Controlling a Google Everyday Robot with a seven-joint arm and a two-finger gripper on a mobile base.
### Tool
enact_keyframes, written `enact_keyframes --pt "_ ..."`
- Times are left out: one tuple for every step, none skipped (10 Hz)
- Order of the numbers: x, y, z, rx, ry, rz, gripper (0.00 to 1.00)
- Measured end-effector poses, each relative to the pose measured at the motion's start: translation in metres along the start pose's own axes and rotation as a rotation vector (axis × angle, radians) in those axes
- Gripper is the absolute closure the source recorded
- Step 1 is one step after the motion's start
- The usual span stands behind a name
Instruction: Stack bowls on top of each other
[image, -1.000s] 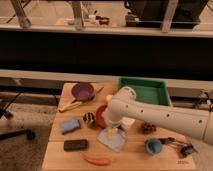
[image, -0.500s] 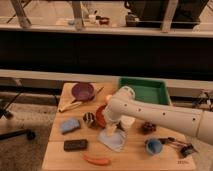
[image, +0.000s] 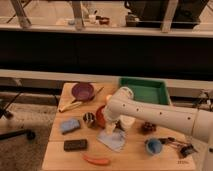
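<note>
The dull purple bowl (image: 82, 91) sits upright at the back left of the wooden table (image: 130, 159). The glossy red-orange bowl (image: 101, 116) sits near the table's middle, its right side hidden behind my white arm. My gripper (image: 111, 128) hangs down from the arm's bend, right beside the red-orange bowl's right edge and over a white cloth (image: 113, 140). A white cup (image: 128, 122) stands just right of the gripper.
A green tray (image: 145, 90) is at the back right. A banana (image: 70, 105), a dark ball (image: 89, 119), a blue sponge (image: 70, 125), a black block (image: 75, 145), an orange carrot (image: 96, 160), a blue cup (image: 153, 146) and a brown object (image: 146, 127) lie around.
My arm has shifted slightly left, closer over the red-orange bowl. The bowls and other items have not moved.
</note>
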Motion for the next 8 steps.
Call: enact_keyframes --pt "0.004 -0.002 0.004 0.002 0.005 0.002 0.22" --pt "0.008 -0.003 0.006 0.002 0.008 0.005 0.30" --pt "0.011 -0.003 0.008 0.002 0.009 0.007 0.38" --pt "0.013 -0.004 0.010 0.002 0.009 0.008 0.50" --pt "0.015 -0.004 0.010 0.002 0.010 0.007 0.60" --pt "0.015 -0.004 0.010 0.002 0.010 0.007 0.70" --pt "0.015 -0.004 0.009 0.002 0.010 0.006 0.80" --pt "0.016 -0.003 0.007 0.004 0.012 0.007 0.90"
